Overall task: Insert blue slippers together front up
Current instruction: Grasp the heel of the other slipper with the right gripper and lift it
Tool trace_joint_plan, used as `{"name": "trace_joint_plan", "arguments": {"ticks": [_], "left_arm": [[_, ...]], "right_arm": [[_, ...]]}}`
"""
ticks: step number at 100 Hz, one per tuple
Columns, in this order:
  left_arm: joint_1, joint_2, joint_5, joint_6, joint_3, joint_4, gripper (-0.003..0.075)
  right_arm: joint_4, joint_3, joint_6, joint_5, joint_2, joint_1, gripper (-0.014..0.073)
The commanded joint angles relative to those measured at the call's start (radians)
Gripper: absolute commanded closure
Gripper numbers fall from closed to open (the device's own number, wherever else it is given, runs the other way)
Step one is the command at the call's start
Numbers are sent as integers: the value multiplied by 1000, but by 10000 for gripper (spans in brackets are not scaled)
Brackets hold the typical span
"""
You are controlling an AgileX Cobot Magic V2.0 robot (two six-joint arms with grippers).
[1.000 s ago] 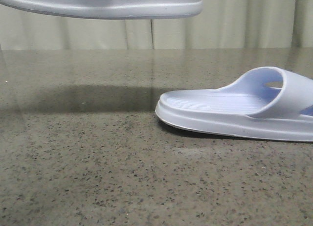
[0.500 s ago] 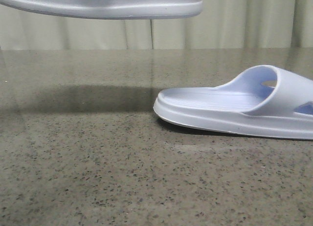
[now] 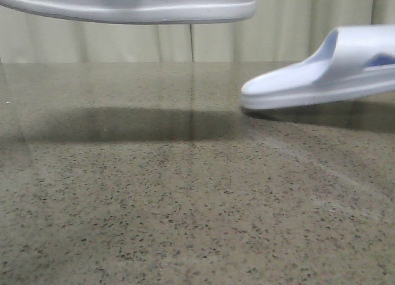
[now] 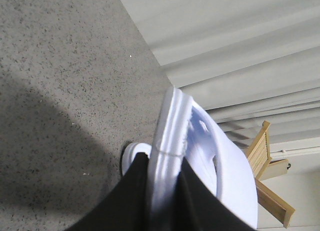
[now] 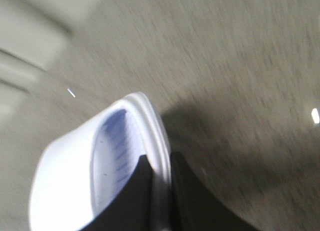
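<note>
A speckled grey stone table (image 3: pixel 185 211) stretches below pale curtains (image 3: pixel 290 32), and both of the blue slippers are held clear of it. The left slipper (image 3: pixel 136 4) hangs level high on the left of the front view, throwing a wide shadow on the tabletop; the right slipper (image 3: pixel 327 75) floats lower on the right, off the surface and blurred, well apart from its mate. Judged from this, pick-up is done and the joining is all to come: the pair must be brought together and one slid into the other, fronts up. Each slipper is very pale blue-white foam with a thick sole, a wide strap and a ribbed footbed. At the wrists, the left gripper (image 4: pixel 165 191) has its dark fingers (image 4: pixel 135 196) pinching the slipper's sole edge, and the right gripper (image 5: pixel 160 191) clamps the rim of its slipper between fingers (image 5: pixel 190 196) likewise.
</note>
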State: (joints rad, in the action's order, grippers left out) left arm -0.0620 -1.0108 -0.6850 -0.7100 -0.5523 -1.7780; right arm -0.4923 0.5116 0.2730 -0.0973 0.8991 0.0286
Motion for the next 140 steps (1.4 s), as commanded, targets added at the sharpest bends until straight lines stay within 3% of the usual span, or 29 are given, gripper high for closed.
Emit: {"name": "trace_joint_plan", "arguments": {"ticks": [1,20,70,102,118,140], "left_arm": [[3,14,-33,8,-26,-56,704],[3,14,-26,8,-26,-56,704],[3,14,-70,18,-26,-52,704],[1,14,-134,36,-26,-51,704],[-19,14,-162,51,-26,-48,704],[-53,14,-188,62,-26,-46,704]], "right_arm": [[-10,27,-3,180,-71,-4,701],[-12,31,-3,237,-202,-4,701],[-219,46,-1,-194,-386,-4,701],[-246,52,-32,-277,-377,-4,701],[-330,53,-121,-315,-339,-4,701],[-568,54,-391,-387,-286,-4,701]]}}
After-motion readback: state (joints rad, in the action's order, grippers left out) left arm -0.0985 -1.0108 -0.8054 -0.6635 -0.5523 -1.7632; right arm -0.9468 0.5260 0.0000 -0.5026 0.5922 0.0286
